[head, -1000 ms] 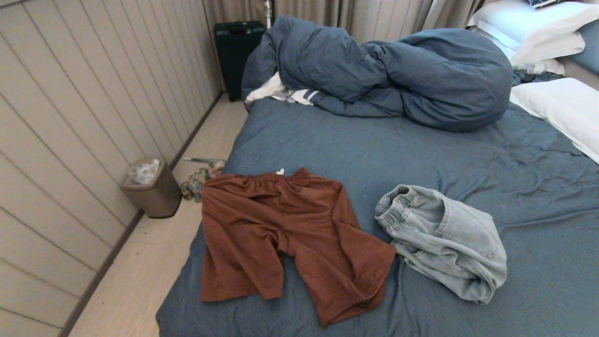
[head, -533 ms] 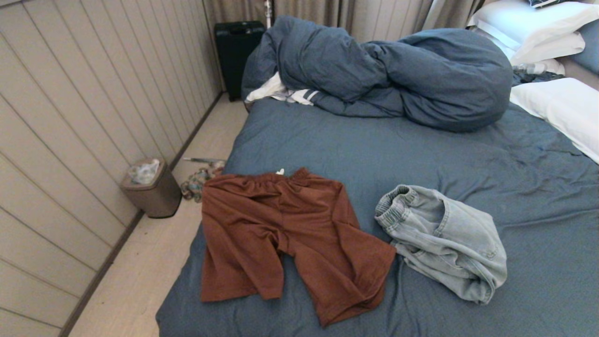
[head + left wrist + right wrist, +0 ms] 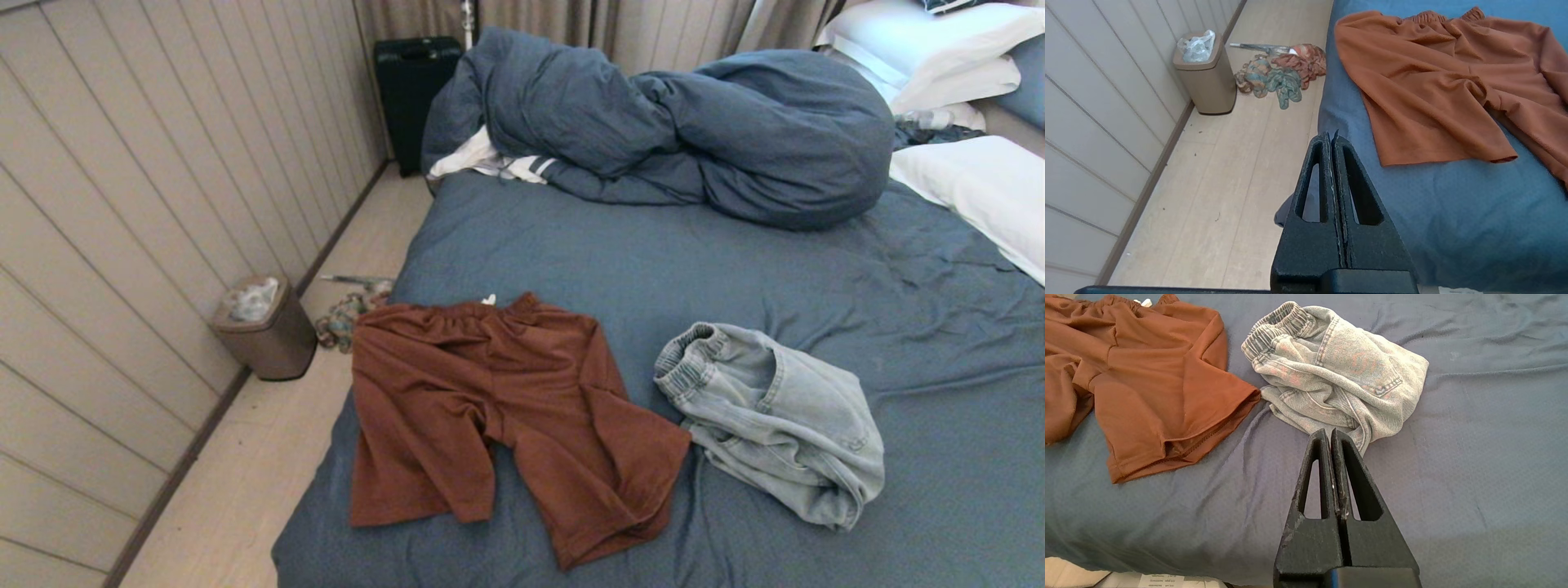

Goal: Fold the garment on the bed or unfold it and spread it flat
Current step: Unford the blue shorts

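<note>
Rust and denim on the bed, both grippers clenched and idle

Rust-brown shorts (image 3: 498, 416) lie near the bed's (image 3: 620, 253) foot edge, at about 7 o'clock in my head view, mostly spread but with one leg hem folded under and the waistband puckered. Just beside them, at about 5 o'clock, crumpled light-denim shorts (image 3: 775, 416) sit in a heap, one rust hem touching or nearly touching the denim. A bunched blue duvet (image 3: 694, 122) fills 12 o'clock, white pillows (image 3: 980, 180) are at 2 o'clock.

My left gripper (image 3: 1333, 141) hangs over the bed's left edge, fingers pressed together on nothing; my right gripper (image 3: 1331, 437) is likewise clenched and empty, just short of the denim heap.

Risks as I judge them: a pinch on either garment may also catch the wrinkled sheet beneath. Dragging the rust shorts could snag the denim at that shared hem. The rust pair sits close to the mattress edge, so a leftward pull may slide it onto the floor by the bin (image 3: 265, 331).
</note>
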